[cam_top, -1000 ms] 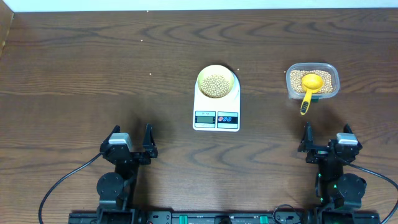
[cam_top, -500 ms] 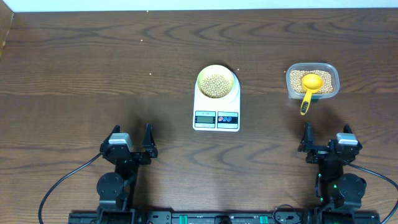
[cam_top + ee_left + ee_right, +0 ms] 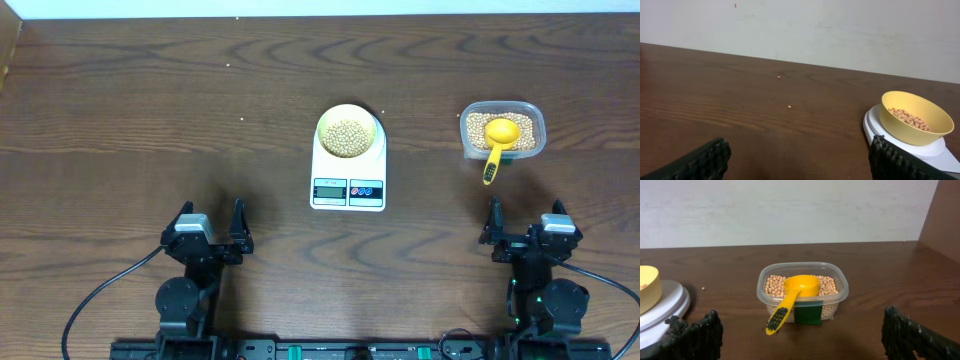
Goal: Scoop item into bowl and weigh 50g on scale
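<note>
A pale-yellow bowl (image 3: 349, 132) holding tan beans (image 3: 348, 137) sits on the white scale (image 3: 348, 188) at the table's middle; the left wrist view has the bowl (image 3: 915, 118) and scale (image 3: 875, 125) at its right edge. A clear container (image 3: 503, 131) of beans stands to the right, with a yellow scoop (image 3: 497, 140) resting in it, handle over the near rim (image 3: 790, 300). My left gripper (image 3: 211, 228) is open near the front left, empty. My right gripper (image 3: 523, 222) is open at the front right, just in front of the container (image 3: 802, 292), empty.
A few stray beans (image 3: 789, 106) lie on the dark wooden table (image 3: 150, 110) left of the scale. A pale wall runs along the table's far edge. Cables trail from both wrists toward the front edge.
</note>
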Controlling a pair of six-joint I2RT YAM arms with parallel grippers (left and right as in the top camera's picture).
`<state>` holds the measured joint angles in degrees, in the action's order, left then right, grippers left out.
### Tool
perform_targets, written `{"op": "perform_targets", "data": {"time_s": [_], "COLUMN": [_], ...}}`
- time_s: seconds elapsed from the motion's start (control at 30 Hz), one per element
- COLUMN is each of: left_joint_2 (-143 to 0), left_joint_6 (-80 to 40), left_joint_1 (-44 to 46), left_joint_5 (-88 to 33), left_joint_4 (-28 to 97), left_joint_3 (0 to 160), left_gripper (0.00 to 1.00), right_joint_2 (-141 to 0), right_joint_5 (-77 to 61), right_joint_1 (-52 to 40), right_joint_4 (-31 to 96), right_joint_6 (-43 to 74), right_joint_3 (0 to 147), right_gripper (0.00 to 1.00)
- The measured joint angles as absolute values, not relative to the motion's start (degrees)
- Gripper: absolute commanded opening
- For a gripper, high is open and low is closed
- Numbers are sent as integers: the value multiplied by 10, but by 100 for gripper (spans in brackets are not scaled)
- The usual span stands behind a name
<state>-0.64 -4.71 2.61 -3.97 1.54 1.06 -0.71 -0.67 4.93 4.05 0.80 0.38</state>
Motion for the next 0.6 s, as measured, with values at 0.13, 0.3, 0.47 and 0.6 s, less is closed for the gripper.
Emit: {"op": "perform_targets", "data": {"time_s": [0.13, 0.3, 0.47, 0.6], "left_joint_2": [-6, -6, -6, -6], "left_joint_6": [-47, -47, -47, -47], "left_joint_1": [26, 26, 26, 26], "left_joint_5": [-40, -40, -40, -40], "left_joint_4": [15, 15, 15, 15], "left_joint_3": [11, 11, 11, 11], "left_gripper": [91, 90, 90, 91], "right_joint_2": [-7, -7, -7, -7], "right_joint_5": [-7, -7, -7, -7], "right_joint_1": [49, 49, 49, 49], "right_joint_4": [41, 41, 41, 41], "right_joint_6": [8, 8, 8, 8], "right_joint_3": [4, 4, 4, 4], "right_gripper": [99, 99, 99, 99]}}
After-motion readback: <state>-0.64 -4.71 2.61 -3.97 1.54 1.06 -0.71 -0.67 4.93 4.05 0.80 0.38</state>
